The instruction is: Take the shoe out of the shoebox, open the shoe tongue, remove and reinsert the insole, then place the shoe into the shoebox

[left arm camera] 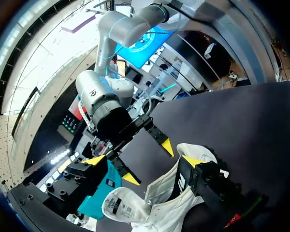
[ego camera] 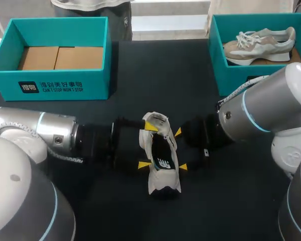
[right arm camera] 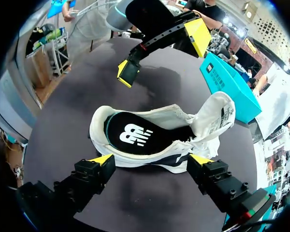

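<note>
A white shoe (ego camera: 161,156) lies on the black table between my two grippers, its opening turned up and towards the right gripper. Its black insole (right arm camera: 135,135) with a white logo sits inside, and the tongue (right arm camera: 217,113) is folded back. My left gripper (ego camera: 146,144) stands open just left of the shoe, one yellow tip by the tongue, the other by the shoe's side. My right gripper (ego camera: 180,149) is open on the shoe's other side. In the right wrist view its fingertips (right arm camera: 104,159) are both along the shoe's near side without touching. The left wrist view has the shoe (left arm camera: 154,205) under the gripper (left arm camera: 142,160).
A teal shoebox (ego camera: 50,80) with cardboard in its bottom stands at the back left. A second teal box (ego camera: 218,65) at the back right holds another sneaker (ego camera: 261,45). Black tabletop (ego camera: 160,80) lies between the boxes.
</note>
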